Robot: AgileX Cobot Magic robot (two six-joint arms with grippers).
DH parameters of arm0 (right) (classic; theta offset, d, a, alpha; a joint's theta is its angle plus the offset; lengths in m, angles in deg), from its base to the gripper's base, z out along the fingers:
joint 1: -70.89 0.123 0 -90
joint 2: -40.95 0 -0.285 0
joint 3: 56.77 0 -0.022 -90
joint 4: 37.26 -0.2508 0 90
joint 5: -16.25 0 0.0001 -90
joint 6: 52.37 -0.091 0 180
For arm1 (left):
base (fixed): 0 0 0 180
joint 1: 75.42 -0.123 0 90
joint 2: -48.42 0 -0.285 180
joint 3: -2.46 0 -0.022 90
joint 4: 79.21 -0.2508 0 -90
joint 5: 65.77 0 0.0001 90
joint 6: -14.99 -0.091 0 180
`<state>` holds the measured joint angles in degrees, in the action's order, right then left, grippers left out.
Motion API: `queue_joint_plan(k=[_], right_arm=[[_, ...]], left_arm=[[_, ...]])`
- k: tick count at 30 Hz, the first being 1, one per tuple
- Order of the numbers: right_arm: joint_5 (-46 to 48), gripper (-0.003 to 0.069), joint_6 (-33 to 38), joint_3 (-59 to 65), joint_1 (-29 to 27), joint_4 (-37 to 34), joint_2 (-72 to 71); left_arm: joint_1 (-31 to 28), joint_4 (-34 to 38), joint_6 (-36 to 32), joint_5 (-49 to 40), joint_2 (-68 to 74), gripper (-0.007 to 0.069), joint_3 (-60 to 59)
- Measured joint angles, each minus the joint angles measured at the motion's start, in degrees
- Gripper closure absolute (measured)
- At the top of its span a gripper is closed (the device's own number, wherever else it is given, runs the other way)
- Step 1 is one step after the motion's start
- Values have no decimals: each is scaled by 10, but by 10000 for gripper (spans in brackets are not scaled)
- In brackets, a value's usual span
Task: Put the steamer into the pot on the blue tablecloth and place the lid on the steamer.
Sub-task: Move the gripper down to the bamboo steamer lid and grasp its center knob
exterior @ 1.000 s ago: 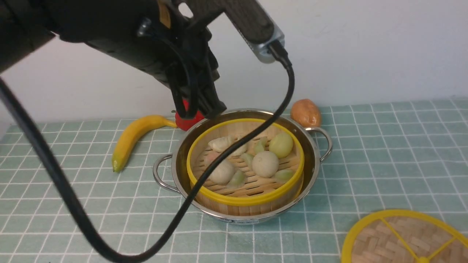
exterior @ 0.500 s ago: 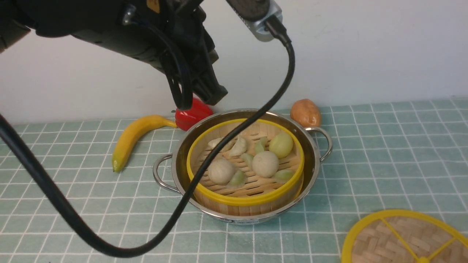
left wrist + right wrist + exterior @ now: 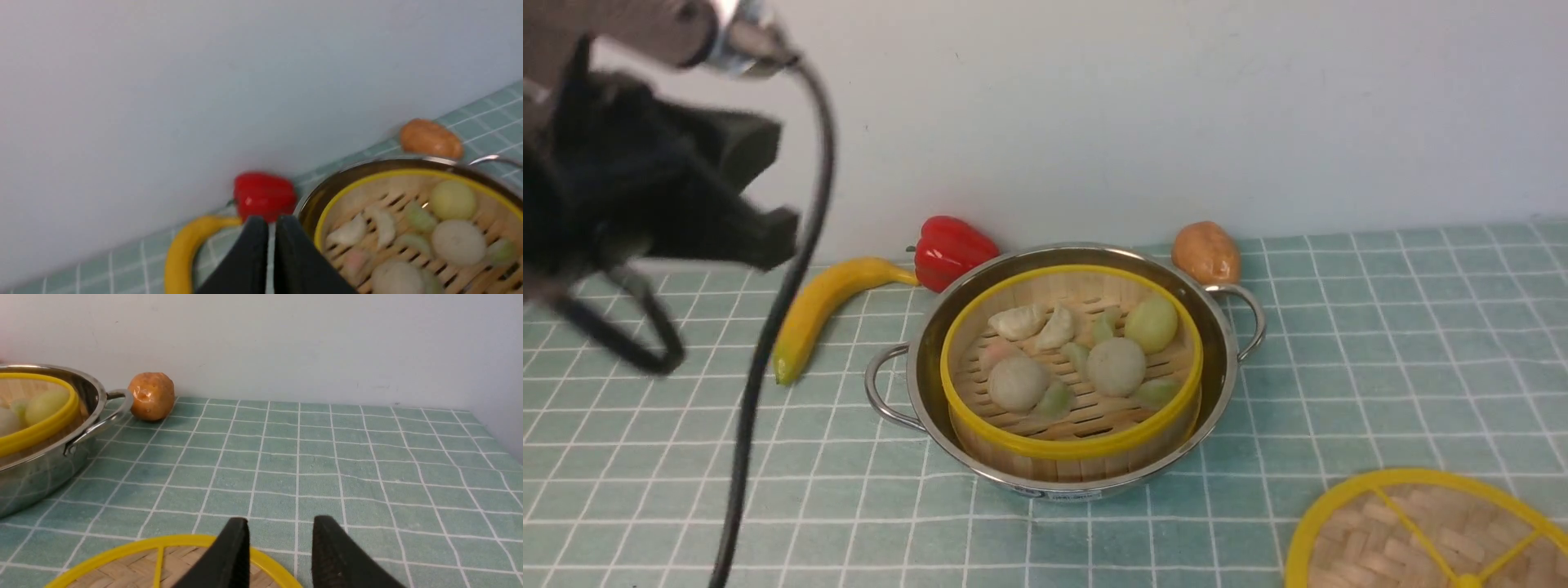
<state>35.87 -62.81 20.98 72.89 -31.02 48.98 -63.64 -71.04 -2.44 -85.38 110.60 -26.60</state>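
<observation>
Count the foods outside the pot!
3: a banana left of the pot, a red pepper behind it, a potato by its right handle. The left arm may hide more.

A: Way down onto the steamer (image 3: 1070, 447)?
B: Open above. Left arm (image 3: 645, 196) and cable (image 3: 756, 384) hang over the blue tablecloth's (image 3: 1380, 351) left edge; banana (image 3: 821, 306), pepper (image 3: 952, 249), potato (image 3: 1207, 251) crowd the pot's (image 3: 1218, 359) far side.

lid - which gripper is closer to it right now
Right. The right gripper is held well above the table near the lid; the left gripper is raised on the opposite side of the pot from the lid.
</observation>
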Motion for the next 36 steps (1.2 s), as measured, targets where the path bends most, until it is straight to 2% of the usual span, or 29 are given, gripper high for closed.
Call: queue_joint_plan(k=[6, 11, 22, 26, 36], right_arm=[[0, 416, 0, 0, 0, 0, 0], [0, 416, 0, 0, 0, 0, 0], [0, 416, 0, 0, 0, 0, 0], [0, 416, 0, 0, 0, 0, 0], [0, 416, 0, 0, 0, 0, 0]], left_arm=[[-144, 52, 0, 9, -213, 585, -231], [-203, 50, 0, 11, -328, 581, -340], [-218, 14, 0, 15, -481, 560, -479], [-218, 17, 0, 13, -524, 552, -486], [-218, 17, 5, 11, -529, 529, -486]])
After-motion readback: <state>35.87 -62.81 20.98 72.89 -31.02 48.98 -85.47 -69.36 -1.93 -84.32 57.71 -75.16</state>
